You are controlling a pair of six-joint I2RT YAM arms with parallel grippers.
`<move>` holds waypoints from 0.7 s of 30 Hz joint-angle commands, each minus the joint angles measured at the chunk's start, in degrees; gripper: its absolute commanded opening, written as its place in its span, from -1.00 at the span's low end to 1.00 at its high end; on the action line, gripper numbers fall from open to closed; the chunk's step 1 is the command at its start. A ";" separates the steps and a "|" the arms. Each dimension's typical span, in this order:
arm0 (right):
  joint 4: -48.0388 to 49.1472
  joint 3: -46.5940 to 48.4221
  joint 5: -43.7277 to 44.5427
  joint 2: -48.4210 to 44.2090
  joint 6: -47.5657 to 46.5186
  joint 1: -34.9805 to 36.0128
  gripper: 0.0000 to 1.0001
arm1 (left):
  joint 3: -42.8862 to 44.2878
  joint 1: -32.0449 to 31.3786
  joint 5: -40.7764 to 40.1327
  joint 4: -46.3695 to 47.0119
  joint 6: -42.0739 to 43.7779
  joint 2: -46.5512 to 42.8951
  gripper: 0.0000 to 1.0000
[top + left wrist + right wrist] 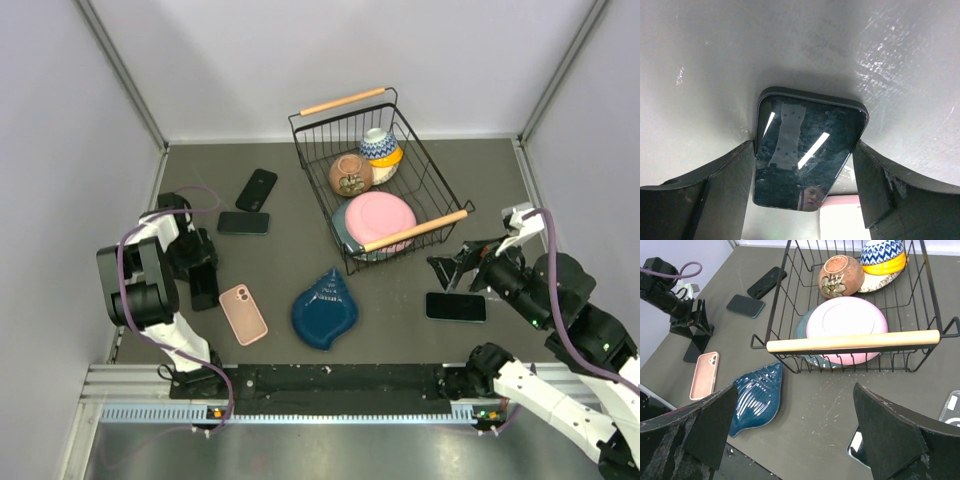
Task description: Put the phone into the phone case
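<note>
Straddling the black phone [812, 125] near the left edge of the table [290, 240]: left gripper [804, 155], clamped or not I cannot tell | right gripper [795, 387] jaws wide apart | pink phone case [243, 314] just beside that phone | scuffed dark-grey surface, pale walls [250, 60]

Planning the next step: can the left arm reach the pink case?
Probably yes: the pink phone case lies flat beside the left hand, nothing between them, but the hand straddles a black phone.

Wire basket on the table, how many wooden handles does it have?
2. The far wooden handle lies along the back rim of the black wire basket; the near wooden handle lies along its front rim, over the round pink plate. No others seem hidden.
</note>
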 commanded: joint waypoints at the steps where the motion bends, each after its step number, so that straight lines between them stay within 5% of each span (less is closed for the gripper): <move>1: 1.68 1.15 -3.58 1.91 1.05 0.49 0.97 | 1.45 0.24 -3.46 -1.08 -2.73 2.24 -0.07; 5: 2.03 1.15 -6.74 3.06 2.45 0.58 0.97 | 2.76 0.59 -6.71 -1.69 -3.70 2.77 -0.06; 7: 2.47 0.98 -7.18 2.97 2.98 0.66 0.97 | 3.21 0.68 -6.81 -1.79 -3.44 3.21 0.31; 13: 3.26 1.15 -7.71 2.00 3.33 0.58 0.97 | 2.42 0.77 -6.97 -1.69 0.60 3.12 0.64; 15: 3.26 1.42 -8.06 2.00 3.34 0.58 0.97 | 2.24 0.77 -6.89 -2.31 1.22 3.47 0.98; 21: 2.91 2.73 -11.75 1.83 3.25 0.58 0.97 | 0.75 0.60 -5.75 -1.43 2.80 4.35 0.90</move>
